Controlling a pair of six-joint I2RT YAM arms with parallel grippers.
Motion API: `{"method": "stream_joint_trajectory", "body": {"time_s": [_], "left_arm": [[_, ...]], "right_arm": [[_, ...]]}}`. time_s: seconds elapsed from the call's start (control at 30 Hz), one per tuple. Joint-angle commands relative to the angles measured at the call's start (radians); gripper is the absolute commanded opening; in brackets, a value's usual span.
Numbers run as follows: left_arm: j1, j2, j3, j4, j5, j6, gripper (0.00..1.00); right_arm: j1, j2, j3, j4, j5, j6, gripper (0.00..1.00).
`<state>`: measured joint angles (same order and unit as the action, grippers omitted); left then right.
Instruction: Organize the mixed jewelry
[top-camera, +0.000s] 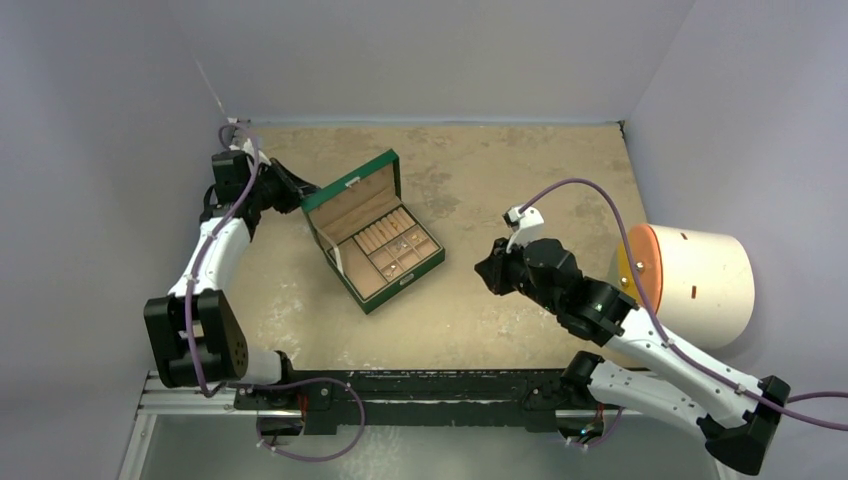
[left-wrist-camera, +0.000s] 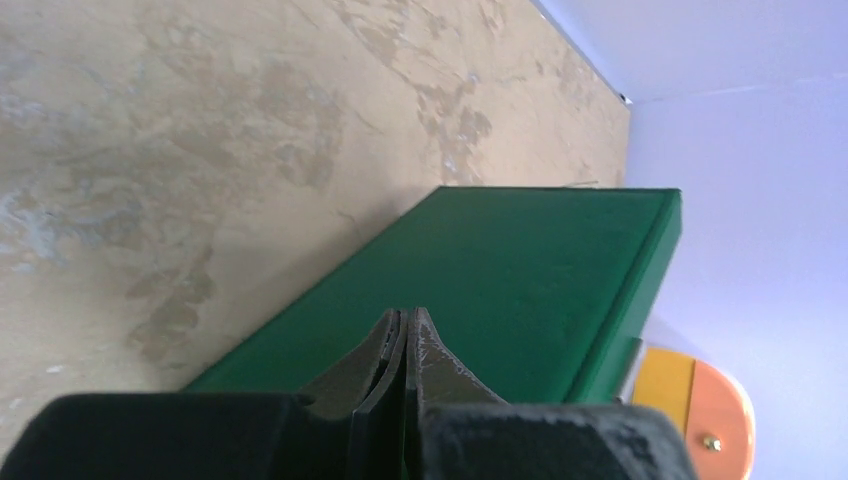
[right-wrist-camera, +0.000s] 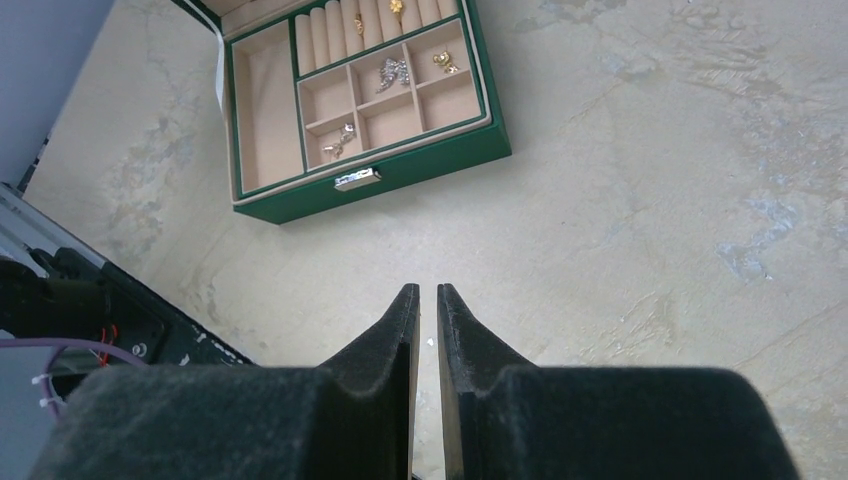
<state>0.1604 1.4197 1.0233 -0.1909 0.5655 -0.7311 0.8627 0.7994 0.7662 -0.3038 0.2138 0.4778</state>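
A green box (top-camera: 352, 184) with tan lining stands open left of the table's middle. Small pieces of the mixed jewelry lie in its compartments: a silver piece (right-wrist-camera: 390, 72), a gold piece (right-wrist-camera: 445, 62) and another silver piece (right-wrist-camera: 338, 141). More gold pieces (right-wrist-camera: 397, 6) sit among the ring rolls. My left gripper (top-camera: 298, 192) is shut with nothing in it, right behind the raised lid (left-wrist-camera: 520, 270), tips (left-wrist-camera: 410, 315) close to its green outer face. My right gripper (top-camera: 490, 272) hovers over bare table right of the box (right-wrist-camera: 420, 165). Its jaws (right-wrist-camera: 427, 290) stand a narrow gap apart with nothing between them.
A white cylinder with an orange end (top-camera: 690, 285) lies at the table's right edge, beside my right arm, and shows in the left wrist view as an orange disc (left-wrist-camera: 715, 420). A black rail (top-camera: 430, 390) runs along the near edge. Pale walls enclose the table.
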Motion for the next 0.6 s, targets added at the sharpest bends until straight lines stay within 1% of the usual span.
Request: {"method": "stream_joint_trajectory", "body": {"time_s": [0.0, 0.13, 0.33, 0.43, 0.57], "left_arm": [[-0.034, -0.102, -0.042, 0.047, 0.084, -0.011, 0.00], [-0.091, -0.156, -0.082, -0.011, 0.069, 0.020, 0.00], [-0.211, -0.228, -0.159, -0.074, 0.008, 0.066, 0.00], [-0.227, -0.258, -0.197, -0.094, -0.006, 0.070, 0.00], [-0.242, -0.293, -0.212, -0.191, -0.070, 0.137, 0.00]], "right_arm": [[-0.004, 0.002, 0.044, 0.009, 0.012, -0.026, 0.14], [-0.004, 0.016, 0.068, -0.012, 0.024, -0.034, 0.14], [-0.004, 0.047, 0.108, -0.018, 0.028, -0.046, 0.14], [-0.004, 0.082, 0.135, -0.010, 0.015, -0.054, 0.14], [-0.004, 0.152, 0.174, 0.015, -0.019, -0.060, 0.13]]}}
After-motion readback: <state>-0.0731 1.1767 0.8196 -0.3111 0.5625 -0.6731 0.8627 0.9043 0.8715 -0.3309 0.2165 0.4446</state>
